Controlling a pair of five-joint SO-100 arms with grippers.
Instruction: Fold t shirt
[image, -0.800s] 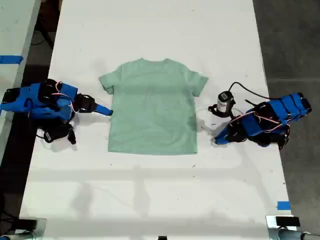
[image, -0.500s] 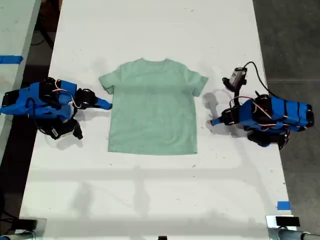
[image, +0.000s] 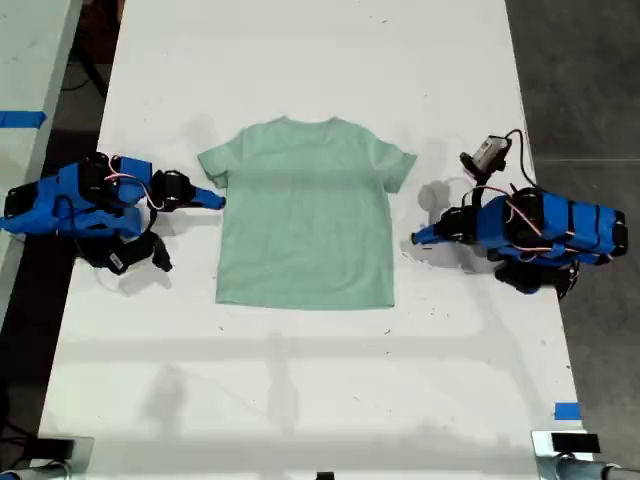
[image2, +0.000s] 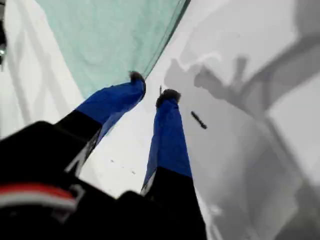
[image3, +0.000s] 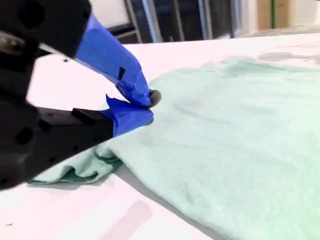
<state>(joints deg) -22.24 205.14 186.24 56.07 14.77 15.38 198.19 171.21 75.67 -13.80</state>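
Note:
The pale mint-green t shirt (image: 305, 215) lies flat and spread out on the white table (image: 300, 400), neck toward the far edge. My first gripper (image: 415, 238) is at the exterior view's right, just off the shirt's side edge below the sleeve. In its wrist view the first gripper (image2: 150, 87) is open with nothing between the fingers, low over bare table beside the t shirt (image2: 110, 40). My second gripper (image: 215, 200) is at the exterior view's left, at the other sleeve. In its wrist view the second gripper (image3: 142, 107) has its tips together over the t shirt (image3: 235, 135), beside the rumpled sleeve.
A small dark speck (image: 388, 330) lies on the table near the shirt's near corner. Blue tape (image: 567, 410) marks the table's edge at the exterior view's lower right. Another table (image: 25, 60) stands past a dark gap at that view's left.
The first arm swung toward the shirt and further up the table. The second gripper's tip rose from beside the shirt's side edge to the sleeve.

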